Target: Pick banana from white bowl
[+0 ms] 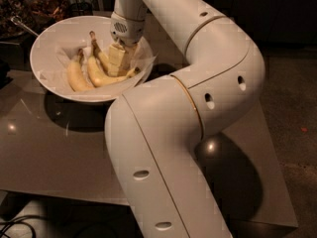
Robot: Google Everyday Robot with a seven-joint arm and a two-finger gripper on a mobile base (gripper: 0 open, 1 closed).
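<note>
The banana (101, 58) lies in the white bowl (44, 38), on the right of the three fruits there. Its long thin brown stem points toward the far rim, and its body runs down under the gripper (119, 61). The gripper reaches straight down into the bowl from the wrist of the arm (198, 98) and sits on or against the banana's middle. Whether it is clamped on the fruit or standing open I cannot tell from this view. The banana looks light, so weight should be no trouble. The skin is smooth and curved, and likely to slide or roll if taken off-centre. The flesh under it is soft, so a hard squeeze would probably bruise or split it, and the stem looks too thin and weak to lift by. The thick middle of the body, gripped across its width, seems the best place to hold it, and that is about where the gripper stands. A mid-sized banana (99, 77) lies touching it on the left, and a short stubby banana (74, 77) lies beyond that, so a neighbour could get pinched or dragged along. The crinkled paper (146, 63) lining the bowl may snag or lift with the fruit. The bowl rests on the desk (49, 148).
</note>
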